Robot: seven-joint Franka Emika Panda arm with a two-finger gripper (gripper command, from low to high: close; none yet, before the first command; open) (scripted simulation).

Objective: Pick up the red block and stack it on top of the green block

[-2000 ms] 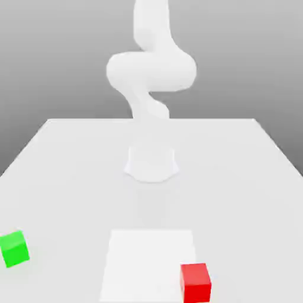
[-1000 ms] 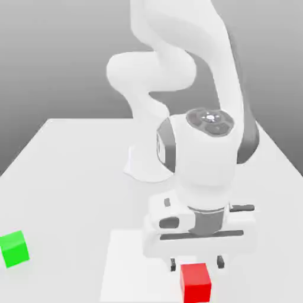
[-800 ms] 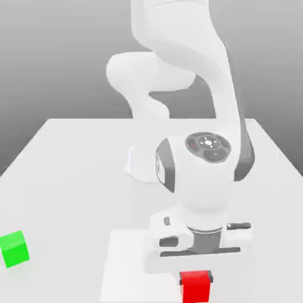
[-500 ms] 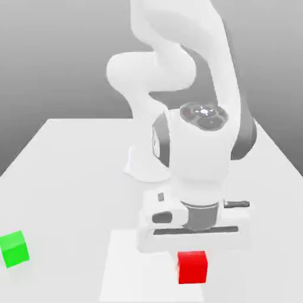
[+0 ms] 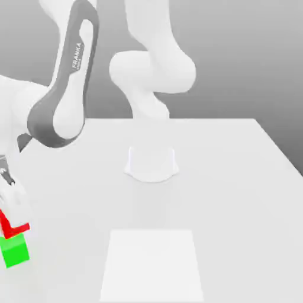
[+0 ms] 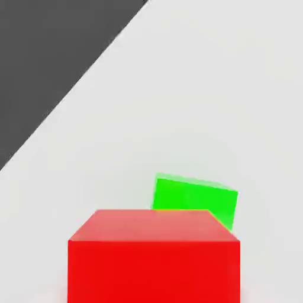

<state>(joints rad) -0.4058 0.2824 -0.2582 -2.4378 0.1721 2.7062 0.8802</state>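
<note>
Your red block (image 5: 7, 228) has left its spot by the pale square (image 5: 151, 266) and is now at the exterior view's left, pinched in the gripper (image 5: 13, 222). A second ago the gripper already held it, raised by the pale square. The green block (image 5: 15, 251) sits where it sat, on the table (image 5: 237, 195), and the red one is now close over it. So the pick is done and the carry nearly so; you are, I'd judge, at the lining-up and lowering step.

You can't tell from here whether the two blocks touch. In the hand view the green block lies turned against the red one and partly hidden behind it, so check the centring and turn before you lower. Let go off-centre and the red block could tip or slide off.
</note>
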